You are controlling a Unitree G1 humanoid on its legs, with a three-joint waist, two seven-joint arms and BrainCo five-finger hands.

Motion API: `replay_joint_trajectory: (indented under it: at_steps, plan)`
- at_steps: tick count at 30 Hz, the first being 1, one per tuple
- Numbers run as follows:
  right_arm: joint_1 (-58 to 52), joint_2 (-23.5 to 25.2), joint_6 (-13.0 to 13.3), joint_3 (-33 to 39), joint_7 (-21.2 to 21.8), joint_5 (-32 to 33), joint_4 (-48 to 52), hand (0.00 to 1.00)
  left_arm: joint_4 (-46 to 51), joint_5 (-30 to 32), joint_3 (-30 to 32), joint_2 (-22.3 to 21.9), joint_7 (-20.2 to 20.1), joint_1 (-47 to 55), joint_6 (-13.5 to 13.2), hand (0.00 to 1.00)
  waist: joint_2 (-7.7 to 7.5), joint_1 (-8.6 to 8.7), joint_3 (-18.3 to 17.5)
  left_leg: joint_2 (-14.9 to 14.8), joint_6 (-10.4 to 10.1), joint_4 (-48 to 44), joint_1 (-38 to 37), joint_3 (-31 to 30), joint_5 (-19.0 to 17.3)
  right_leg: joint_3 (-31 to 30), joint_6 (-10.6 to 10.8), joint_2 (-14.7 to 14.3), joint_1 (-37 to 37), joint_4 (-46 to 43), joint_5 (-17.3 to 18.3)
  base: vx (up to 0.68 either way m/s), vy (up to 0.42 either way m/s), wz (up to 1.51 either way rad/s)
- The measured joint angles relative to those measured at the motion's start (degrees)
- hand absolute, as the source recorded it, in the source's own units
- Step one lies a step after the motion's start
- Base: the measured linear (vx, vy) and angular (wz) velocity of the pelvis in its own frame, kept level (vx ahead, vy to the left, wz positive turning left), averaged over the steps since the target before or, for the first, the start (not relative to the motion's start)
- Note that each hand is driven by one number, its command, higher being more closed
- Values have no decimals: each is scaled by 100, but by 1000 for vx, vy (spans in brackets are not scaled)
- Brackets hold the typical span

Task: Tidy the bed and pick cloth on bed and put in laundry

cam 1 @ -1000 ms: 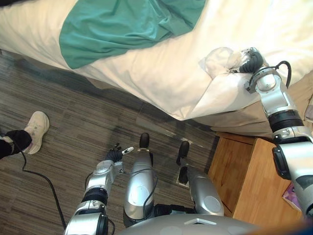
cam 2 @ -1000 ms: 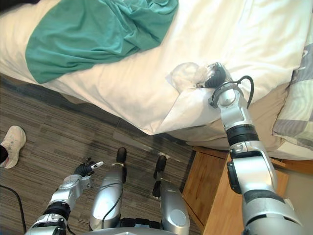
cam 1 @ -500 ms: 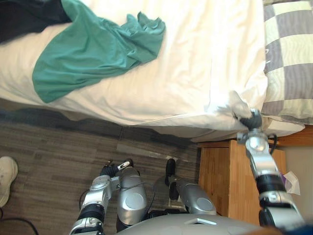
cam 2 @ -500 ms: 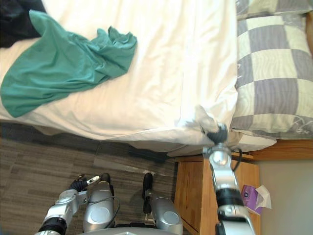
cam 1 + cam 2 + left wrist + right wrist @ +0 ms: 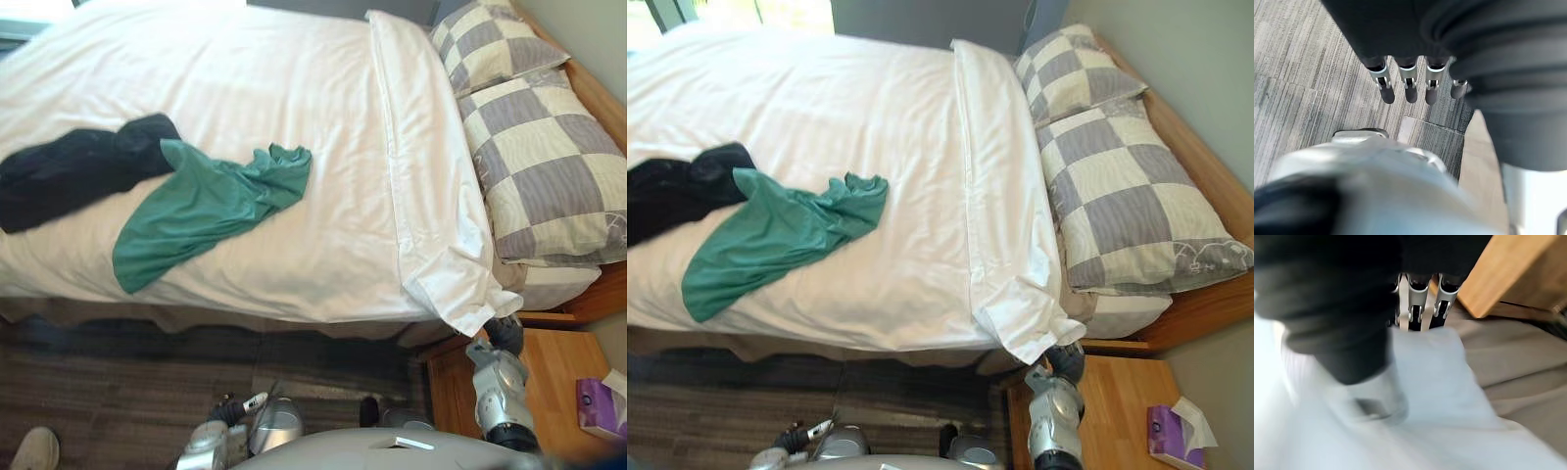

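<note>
Green cloth (image 5: 201, 211) is being left lying mid-bed (image 5: 245, 78), touching the dark cloth (image 5: 78, 171), both uncollected. The sheet corner (image 5: 460, 299), moments ago down the bedside, is now lying by the pillows (image 5: 549, 176): tidying is being finished. The right hand (image 5: 506, 335) is being kept just beneath it, grip untellable. The left hand (image 5: 1449, 58) is being hung over the floor (image 5: 118, 382), fingers (image 5: 1387, 90) straight and empty.

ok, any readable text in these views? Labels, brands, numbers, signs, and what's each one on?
Nothing legible in any view.
Purple tissue box on the nightstand: any print is too small to read.
Nearer checked pillow: grey marking by its corner, too small to tell whether it is lettering.
</note>
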State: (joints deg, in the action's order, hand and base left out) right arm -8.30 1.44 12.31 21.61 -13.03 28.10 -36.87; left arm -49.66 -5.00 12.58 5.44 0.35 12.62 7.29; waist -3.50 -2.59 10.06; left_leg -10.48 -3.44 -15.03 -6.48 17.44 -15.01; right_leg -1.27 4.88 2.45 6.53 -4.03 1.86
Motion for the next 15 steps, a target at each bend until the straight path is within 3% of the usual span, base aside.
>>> replay_joint_trajectory:
  at_steps: [4, 7, 9, 10, 15]
  plan:
    - [-970, 232, 72, 434, -216, -17, -174, 0, -94, 5, 276, -101, -23, 185, 35, 0, 62, 59, -192, -59, -101, 212, -357, 452, 52, 9, 2, 52, 137, -9, 44, 74, -2, -15]
    - [-1225, 245, 196, 532, -356, -234, 8, 0, -60, 11, 360, -76, -113, 274, 141, 0, 31, 153, -313, -5, -89, 314, -559, 559, 53, 67, 2, 101, 210, -65, 44, 14, 45, -13]
    - [-1265, 277, 216, 500, -366, -498, 176, 0, 113, 12, 426, -57, -177, 396, 233, 0, -88, 140, -467, 43, -91, 399, -610, 558, 65, 141, 1, 139, 220, -90, 44, 0, 34, 1]
    - [-1266, 283, 234, 486, -357, -557, 276, 100, 153, 10, 429, -54, -181, 422, 243, 0, -106, 124, -476, 52, -89, 424, -652, 556, 69, 174, 1, 148, 249, -100, 44, -6, 28, 6]
    - [-1270, 248, 268, 132, 51, -697, 1242, 100, 392, 10, 405, -22, -248, 503, 387, 0, -209, -13, -530, 81, -35, 456, -704, 497, 36, 374, -1, 187, 306, -139, 43, -14, 13, 6]
